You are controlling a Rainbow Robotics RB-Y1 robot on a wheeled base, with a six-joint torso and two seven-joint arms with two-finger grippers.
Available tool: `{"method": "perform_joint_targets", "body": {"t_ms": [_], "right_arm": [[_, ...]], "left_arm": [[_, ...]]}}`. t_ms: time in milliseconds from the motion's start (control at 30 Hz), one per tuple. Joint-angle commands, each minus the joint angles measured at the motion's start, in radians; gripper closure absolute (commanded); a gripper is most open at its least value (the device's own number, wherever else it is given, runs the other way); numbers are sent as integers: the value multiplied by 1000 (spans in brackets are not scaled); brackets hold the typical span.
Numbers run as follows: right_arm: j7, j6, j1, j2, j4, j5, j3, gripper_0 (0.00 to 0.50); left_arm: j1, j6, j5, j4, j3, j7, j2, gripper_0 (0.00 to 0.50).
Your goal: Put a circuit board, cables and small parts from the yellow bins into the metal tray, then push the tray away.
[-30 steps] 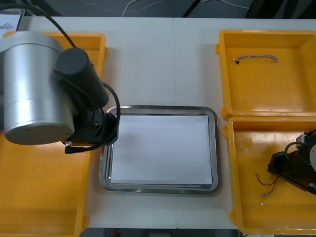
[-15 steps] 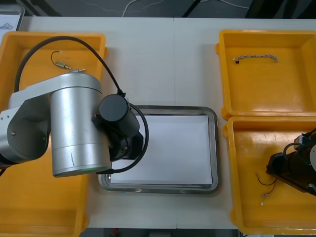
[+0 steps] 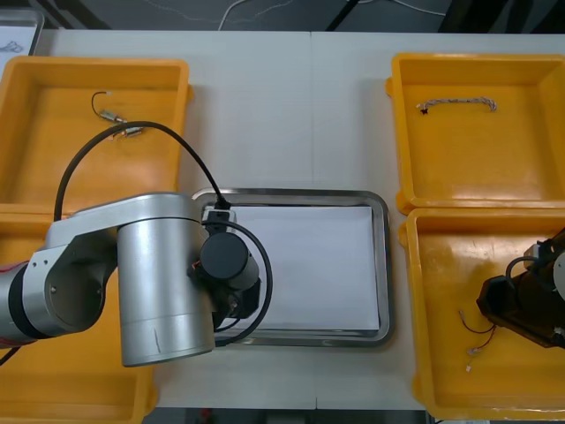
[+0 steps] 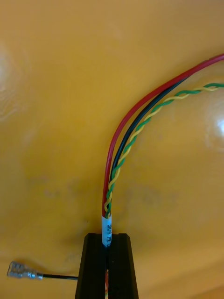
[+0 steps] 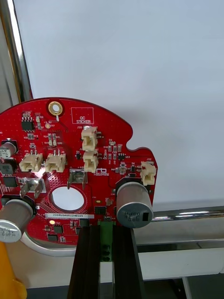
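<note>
Evidently the step in hand is the first delivery: the left hand (image 5: 106,230) is clamped narrowly on a green connector at the edge of the round red circuit board (image 5: 70,154) and holds it at the left near corner of the metal tray (image 3: 385,265). In the left wrist view, part of the board lies over the tray's white inside, while the part nearest the fingers hangs across the shiny rim. Whether the board touches the tray yet I cannot tell. To the right of the tray, in the nearer yellow bin (image 3: 441,371), the right hand (image 4: 108,238) is pinched thinly on the white label of a cable bundle (image 4: 116,159) of red, black and twisted yellow-green wires, which curves away across the bin floor. A loose metal terminal (image 4: 21,271) on a thin black lead lies just beside its fingers. As I judge it, the next move calls for carrying the board farther in from the rim so that it sits wholly over the white inside, lowering it flat, and only then parting the fingers, since a release here could leave it propped on the rim. The bundle would then follow from the right of the tray.
</note>
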Motion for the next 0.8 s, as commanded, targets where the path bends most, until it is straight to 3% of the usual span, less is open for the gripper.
{"method": "perform_joint_targets", "body": {"t_ms": [33, 300, 567, 800], "right_arm": [[29, 77, -49, -37, -83, -13, -10, 500], [51, 204, -90, -92, -205, -28, -48, 500], [100, 208, -119, -134, -322, -49, -91, 500], [285, 208, -121, -157, -363, -74, -151, 500]], "left_arm": [[17, -20, -45, 34, -50, -41, -55, 500], [15, -24, -61, 102, -69, -54, -88, 500], [15, -26, -58, 102, -101, -54, -78, 500], [15, -32, -40, 103, -104, -63, -79, 500]]}}
